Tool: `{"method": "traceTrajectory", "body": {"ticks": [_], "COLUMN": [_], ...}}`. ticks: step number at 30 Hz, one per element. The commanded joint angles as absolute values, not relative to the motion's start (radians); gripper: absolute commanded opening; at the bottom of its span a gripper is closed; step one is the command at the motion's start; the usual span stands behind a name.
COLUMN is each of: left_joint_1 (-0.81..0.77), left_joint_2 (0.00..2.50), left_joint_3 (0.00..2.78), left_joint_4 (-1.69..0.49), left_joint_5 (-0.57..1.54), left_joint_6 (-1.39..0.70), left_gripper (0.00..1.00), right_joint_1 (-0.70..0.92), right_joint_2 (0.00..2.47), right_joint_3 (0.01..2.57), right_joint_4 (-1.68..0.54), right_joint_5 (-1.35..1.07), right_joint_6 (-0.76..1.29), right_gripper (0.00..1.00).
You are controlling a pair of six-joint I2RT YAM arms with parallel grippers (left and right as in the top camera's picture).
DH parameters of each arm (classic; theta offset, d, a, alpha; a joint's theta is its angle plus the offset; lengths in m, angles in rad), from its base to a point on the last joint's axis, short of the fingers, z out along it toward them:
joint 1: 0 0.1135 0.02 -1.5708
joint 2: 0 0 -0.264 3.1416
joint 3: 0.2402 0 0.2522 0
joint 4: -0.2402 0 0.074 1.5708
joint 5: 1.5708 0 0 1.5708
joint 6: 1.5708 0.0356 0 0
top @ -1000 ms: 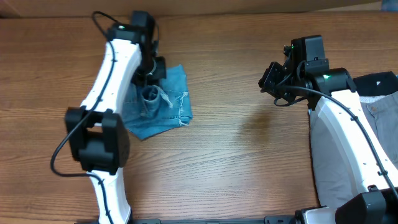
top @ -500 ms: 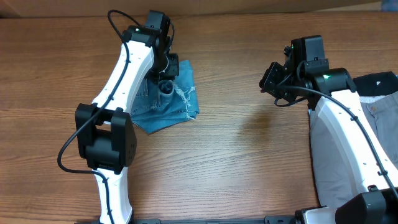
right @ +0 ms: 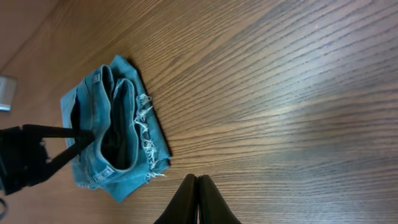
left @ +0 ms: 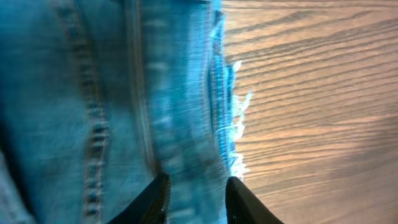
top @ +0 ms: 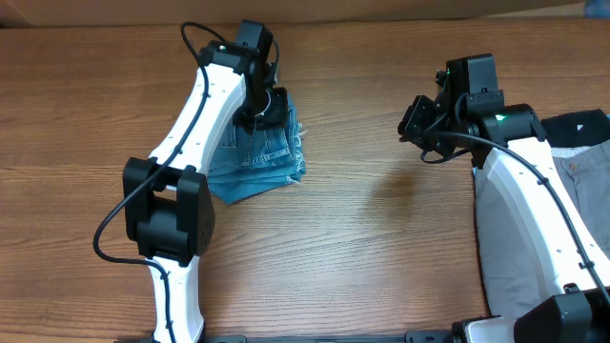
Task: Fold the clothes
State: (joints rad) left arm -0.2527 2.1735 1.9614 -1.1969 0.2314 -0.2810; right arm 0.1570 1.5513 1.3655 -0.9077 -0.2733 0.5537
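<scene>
The clothes, a folded bundle of light-blue jeans, lie on the wooden table left of centre, frayed whitish hems along the right edge. My left gripper stands over the bundle's far right corner. In the left wrist view its fingers are a little apart, open, with denim filling the gap right beside the frayed edge; I cannot tell if they touch it. My right gripper hovers over bare wood at the right, shut and empty. Its wrist view shows the pressed-together tips and the jeans farther off.
A grey cloth lies at the table's right edge under the right arm, with darker fabric behind it. A brown board runs along the table's far side. Bare wood separates the two grippers.
The left arm swung right, carrying the jeans' upper fold with it; the raised fold now lies flat. Its jaws went from shut to apart. The right arm stayed still.
</scene>
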Motion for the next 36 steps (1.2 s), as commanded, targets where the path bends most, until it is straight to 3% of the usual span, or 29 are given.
{"method": "traceTrajectory", "body": {"ticks": [1,4,9,18,26,32,36], "left_joint_1": [-0.184,-0.123,-0.026,0.030,0.025,0.025,0.025], "left_joint_2": [2.176,2.176,2.178,2.179,2.179,2.178,2.178], "left_joint_3": [2.046,2.100,2.101,1.870,1.643,1.608,1.608], "left_joint_4": [-1.234,-1.296,-1.382,-1.320,-1.200,-1.200,-1.199], "left_joint_5": [0.252,0.252,0.234,0.237,0.275,0.274,0.274], "left_joint_6": [-0.240,-0.196,-0.121,-0.100,-0.084,-0.044,-0.044], "left_gripper": [0.39,0.40,0.04,0.04,0.04,0.04,0.04], "right_joint_1": [0.157,0.160,0.220,0.437,0.525,0.534,0.530], "right_joint_2": [1.520,1.520,1.531,1.723,2.013,2.152,2.180], "right_joint_3": [1.383,1.382,1.380,1.380,1.380,1.380,1.380], "right_joint_4": [-0.894,-0.847,-0.744,-0.409,-0.139,-0.218,-0.414], "right_joint_5": [-0.301,-0.434,-0.540,-0.488,-0.492,-0.486,-0.241], "right_joint_6": [0.468,0.339,0.258,0.384,0.545,0.604,0.684], "right_gripper": [0.09,0.13,0.13,0.04,0.04,0.04,0.04]}}
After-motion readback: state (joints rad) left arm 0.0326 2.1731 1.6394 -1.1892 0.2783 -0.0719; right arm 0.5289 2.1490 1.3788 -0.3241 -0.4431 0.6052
